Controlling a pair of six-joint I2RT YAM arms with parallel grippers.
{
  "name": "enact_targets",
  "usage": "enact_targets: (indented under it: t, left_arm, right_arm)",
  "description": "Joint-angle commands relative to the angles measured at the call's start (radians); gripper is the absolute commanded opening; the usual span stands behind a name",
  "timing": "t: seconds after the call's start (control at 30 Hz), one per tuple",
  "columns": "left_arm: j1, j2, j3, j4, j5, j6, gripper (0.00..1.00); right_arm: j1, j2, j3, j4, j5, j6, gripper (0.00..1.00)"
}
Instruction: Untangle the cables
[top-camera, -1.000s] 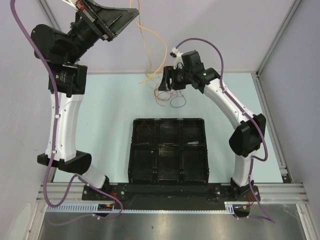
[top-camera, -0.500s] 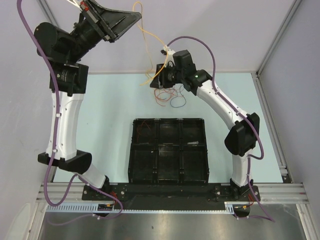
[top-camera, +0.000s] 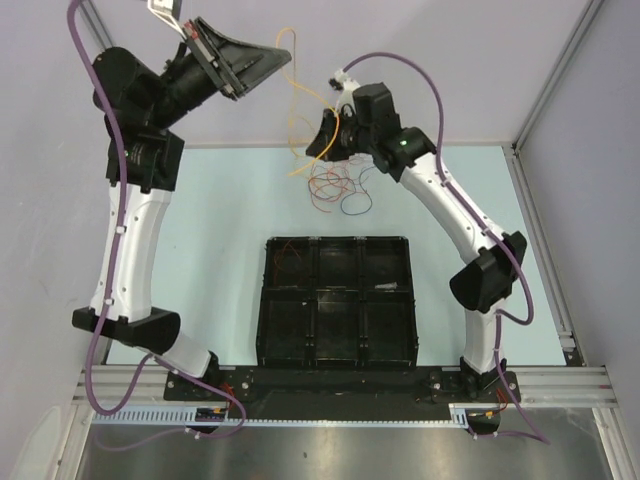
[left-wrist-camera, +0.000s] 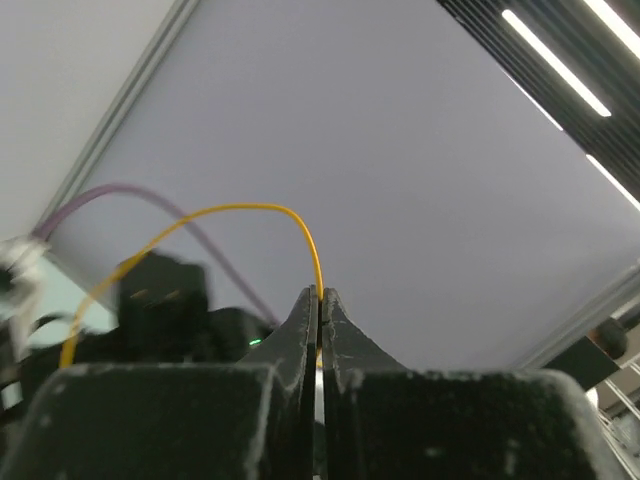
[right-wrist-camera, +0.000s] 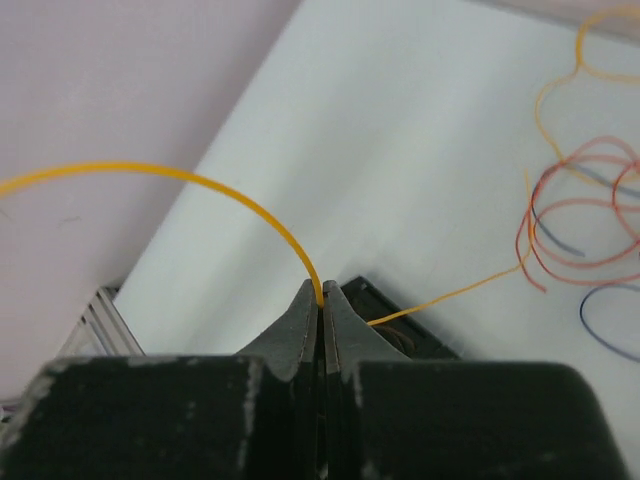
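The cables lie tangled at the back of the table: thin red loops (top-camera: 330, 186) (right-wrist-camera: 590, 210) and a dark blue one (top-camera: 355, 206) (right-wrist-camera: 610, 322) rest on the surface. An orange cable (top-camera: 297, 95) (left-wrist-camera: 240, 208) (right-wrist-camera: 200, 180) rises out of the tangle. My left gripper (top-camera: 283, 52) (left-wrist-camera: 320, 295), raised high near the back wall, is shut on the orange cable's upper end. Lower down, just above the tangle's left side, my right gripper (top-camera: 312, 148) (right-wrist-camera: 322, 290) is shut on the same orange cable. The cable arcs loosely between the two grips.
A black compartment tray (top-camera: 335, 240) sits in the middle of the table, in front of the tangle; a thin reddish wire lies in its back-left compartment. The tray's corner (right-wrist-camera: 400, 322) shows just behind the right fingers. Frame posts stand at the back corners.
My right gripper has closed on the orange cable and shifted slightly left and back. The left arm has swung a little to the right with its end of the cable.
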Motion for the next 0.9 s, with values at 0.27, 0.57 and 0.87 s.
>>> enact_targets:
  t: [0.27,0.57,0.87]
  left_arm:
    - [0.006,-0.141,-0.158,-0.406,-0.192,0.324,0.0]
    - [-0.047,-0.277,-0.5,-0.449,-0.379,0.283,0.0]
    - [-0.15,-0.312,-0.652,-0.597,-0.523,0.36,0.0]
  right_arm:
    - [0.02,-0.317,0.076,-0.027,-0.048,0.151,0.0]
    - [0.041,-0.472,-0.085,0.016,-0.061,0.253,0.0]
    - [0.034,-0.625,-0.527,0.2,-0.146,0.445,0.0]
